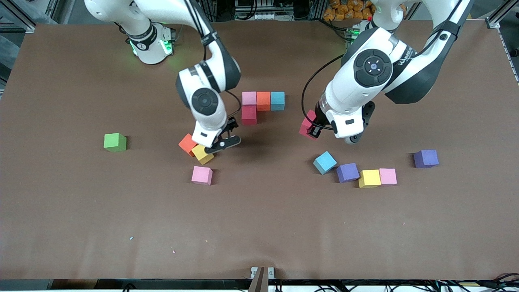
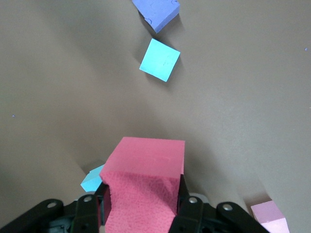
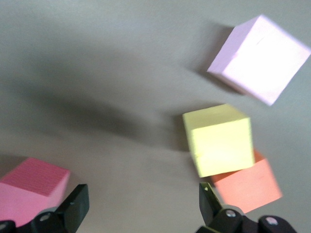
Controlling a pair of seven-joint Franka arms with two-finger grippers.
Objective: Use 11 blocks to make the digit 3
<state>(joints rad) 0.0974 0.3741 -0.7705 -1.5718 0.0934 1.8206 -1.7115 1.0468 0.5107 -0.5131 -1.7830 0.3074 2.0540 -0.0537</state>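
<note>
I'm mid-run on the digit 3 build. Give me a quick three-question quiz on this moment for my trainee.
1. True or false: the left hand is shut on a dark red block.
2. How many blocks already touch in the started figure?
3. Which block lies beside the open right hand: (a) green cube, (b) yellow block, (c) purple block?

Key: 1 true; 2 four; 3 b.

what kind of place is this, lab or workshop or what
Most likely a robotics lab: two arms bolted at a brown-covered table, coloured foam blocks for a digit-laying exercise, aluminium framing and loose cables round the edges.
</note>
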